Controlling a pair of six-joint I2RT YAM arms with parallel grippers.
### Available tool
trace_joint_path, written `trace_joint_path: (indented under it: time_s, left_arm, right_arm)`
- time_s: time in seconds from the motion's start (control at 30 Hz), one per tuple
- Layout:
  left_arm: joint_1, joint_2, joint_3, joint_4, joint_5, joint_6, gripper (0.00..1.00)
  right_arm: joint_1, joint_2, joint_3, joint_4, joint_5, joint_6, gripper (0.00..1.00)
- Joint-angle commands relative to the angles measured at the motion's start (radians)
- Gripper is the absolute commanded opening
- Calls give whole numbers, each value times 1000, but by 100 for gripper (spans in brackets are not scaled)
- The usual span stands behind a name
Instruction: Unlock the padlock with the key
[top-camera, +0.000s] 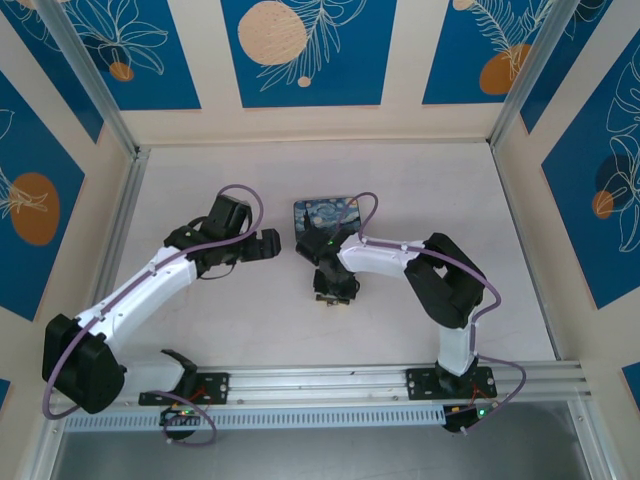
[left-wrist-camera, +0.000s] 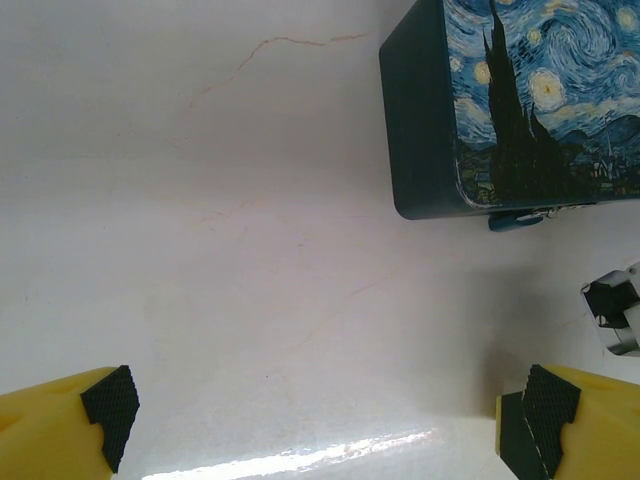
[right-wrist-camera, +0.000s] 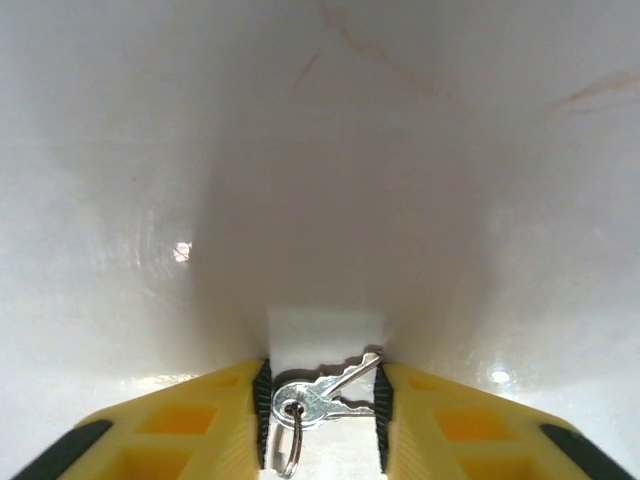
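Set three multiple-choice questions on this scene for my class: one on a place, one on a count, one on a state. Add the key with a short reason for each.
1. Where is the blue padlock?
A at the side wall of the starry-night box
B on top of the lid
C on the metal rail by the arm bases

2. How many keys hang on the ring?
A one
B two
C four

3. How does the left end effector stand?
A shut on the ring
B shut on the lid
C open, holding nothing

Key:
1 A, the padlock pokes out at the box's lower edge in the left wrist view.
2 B, two keys show between the fingers of the right end effector.
3 C, its pads stand far apart over bare table.
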Motion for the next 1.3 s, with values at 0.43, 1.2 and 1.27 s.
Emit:
trace_joint_path:
  time_s: [0.43, 1.2, 1.27]
  left_arm:
    - [13, -19, 1, -24, 2, -11, 100]
    - [13, -15, -9, -10, 17, -22, 100]
    - [14, -15, -10, -10, 21, -22, 100]
  right_arm:
    - [2, 28, 4, 128, -26, -198, 20]
    - [-35, -127, -76, 172, -51, -254, 0]
    - [-42, -176, -92, 172, -49, -242, 0]
